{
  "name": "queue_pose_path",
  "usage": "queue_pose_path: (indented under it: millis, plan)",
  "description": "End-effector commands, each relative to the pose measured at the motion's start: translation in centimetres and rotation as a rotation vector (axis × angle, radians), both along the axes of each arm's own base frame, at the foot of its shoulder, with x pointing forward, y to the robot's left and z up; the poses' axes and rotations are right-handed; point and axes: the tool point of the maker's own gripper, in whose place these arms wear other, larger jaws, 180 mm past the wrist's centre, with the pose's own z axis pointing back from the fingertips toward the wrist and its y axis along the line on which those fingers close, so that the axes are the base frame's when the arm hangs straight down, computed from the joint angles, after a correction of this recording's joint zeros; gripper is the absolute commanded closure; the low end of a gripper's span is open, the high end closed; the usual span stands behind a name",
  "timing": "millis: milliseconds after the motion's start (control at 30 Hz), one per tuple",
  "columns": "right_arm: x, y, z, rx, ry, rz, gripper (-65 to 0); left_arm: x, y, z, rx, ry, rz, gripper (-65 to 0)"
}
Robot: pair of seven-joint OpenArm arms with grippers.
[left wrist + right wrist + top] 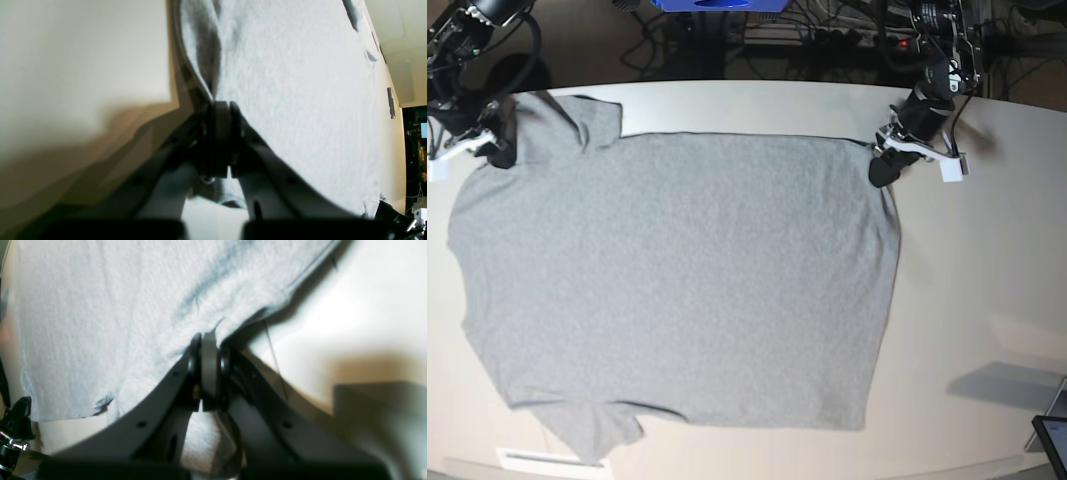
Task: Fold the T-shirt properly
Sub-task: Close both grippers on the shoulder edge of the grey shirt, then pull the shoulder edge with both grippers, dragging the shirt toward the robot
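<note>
**One grey T-shirt spread flat, two hands clamped on its far corners**

A single heather-grey T-shirt (677,280) lies spread out on the pale worktop (987,290), its plain side up. It lies sideways in the base view: the two short sleeves sit at the left, one at the far edge and one at the near edge, and the straight hem runs down the right side. The cloth is mostly smooth, with a small bunch at the near-left sleeve.

Two arms reach in from the far side, one to each far corner of the shirt.

The left hand (882,168) stands at the far-right corner in the base view, where the hem meets the far edge. In its wrist view the left hand (220,106) has its jaws pressed together on a raised fold of the T-shirt (300,100), the fabric gathered into a dark crease just ahead of the tips.

The right hand (499,152) is at the far-left corner, by the far sleeve. Its wrist view shows the right hand (208,340) closed tight on the edge of the T-shirt (100,323), a small peak of cloth caught between the pads.
</note>
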Motion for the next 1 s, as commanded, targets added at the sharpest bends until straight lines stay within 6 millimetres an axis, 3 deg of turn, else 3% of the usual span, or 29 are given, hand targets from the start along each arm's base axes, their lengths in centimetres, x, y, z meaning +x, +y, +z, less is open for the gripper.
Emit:
queue_pose_path:
  millis: [0,133,333,433,833,967]
  plan:
    - [0.5,-0.7,0.8,-0.023,-0.025,0.002,-0.3,-2.4,0.1,-1.9,-0.012,0.114,0.009,0.0]
    - [0.5,-0.7,0.8,-0.023,-0.025,0.002,-0.3,-2.5,0.3,-0.3,0.021,0.085,-0.02,0.0]
    - [0.5,-0.6,0.8,-0.022,-0.023,0.005,-0.3,-2.8,3.8,3.9,0.118,0.002,0.037,0.0]
    - [0.5,-0.6,0.8,-0.021,-0.023,0.007,-0.3,-3.1,4.6,3.7,0.125,0.028,0.039,0.0]
    - [0.7,-0.6,1.1,-0.029,-0.028,0.011,-0.3,-2.7,4.0,3.9,0.11,0.042,0.009,0.0]
    - [1.7,-1.0,2.1,-0.062,-0.052,0.039,-0.3,-2.6,3.9,4.0,0.107,0.037,0.006,0.0]
